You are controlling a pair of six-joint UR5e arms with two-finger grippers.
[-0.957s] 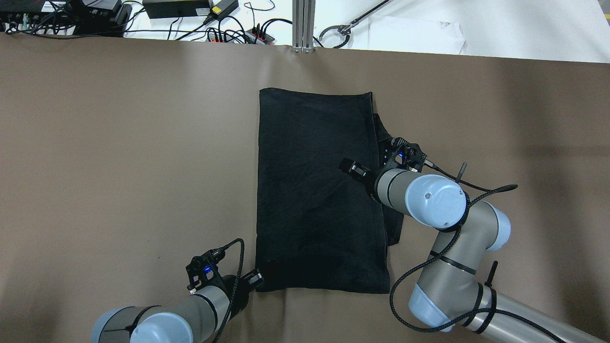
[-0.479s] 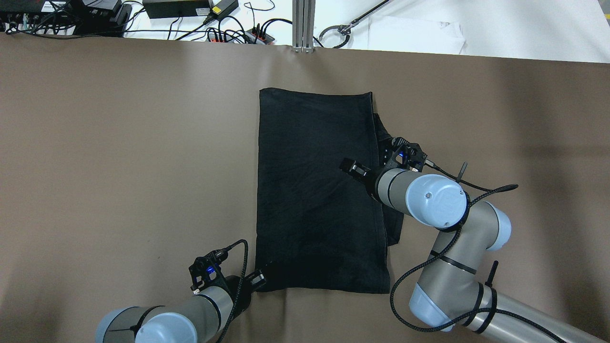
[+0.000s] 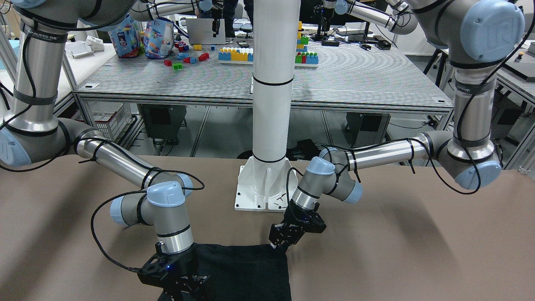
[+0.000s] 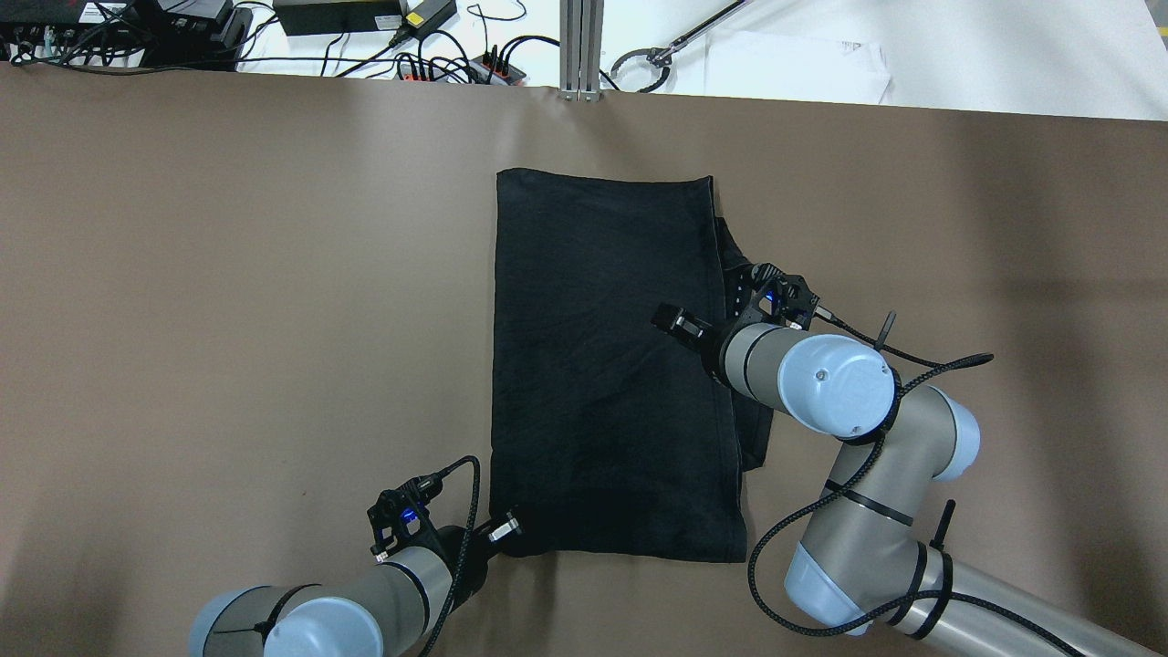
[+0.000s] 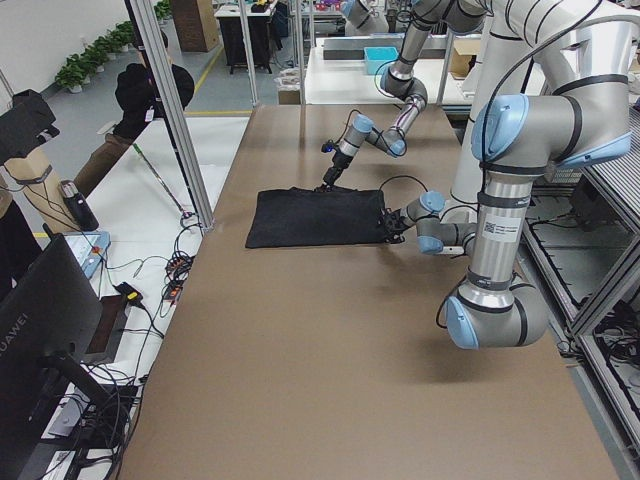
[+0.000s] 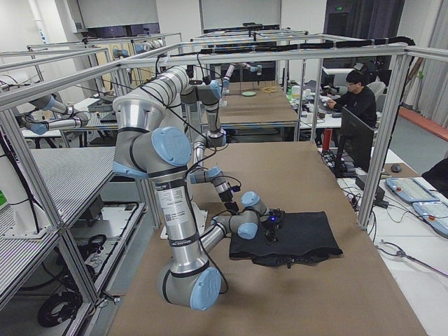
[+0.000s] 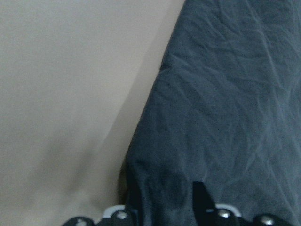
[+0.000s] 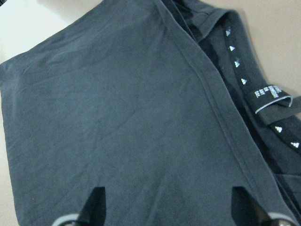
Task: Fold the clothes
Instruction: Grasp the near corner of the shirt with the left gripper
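Observation:
The black garment (image 4: 602, 365) lies folded in a long rectangle at the middle of the brown table (image 4: 228, 274). A lower layer with a collar band and label (image 8: 265, 96) sticks out along its right edge. My left gripper (image 4: 508, 531) is low at the garment's near left corner. In the left wrist view the corner (image 7: 164, 183) lies between its parted fingers (image 7: 202, 200). My right gripper (image 4: 677, 323) is wide open over the garment's right half near the hem (image 8: 211, 89), holding nothing. Both also show in the front view: left gripper (image 3: 279, 243), right gripper (image 3: 179, 284).
The robot's white column and base plate (image 3: 267, 188) stand at the near table edge. Cables, power bricks (image 4: 338, 16) and an aluminium post (image 4: 581, 50) lie beyond the far edge. A seated person (image 6: 360, 98) is off that end.
My left gripper has moved only slightly to the right and is still at the garment's near left corner. The right arm has barely moved.

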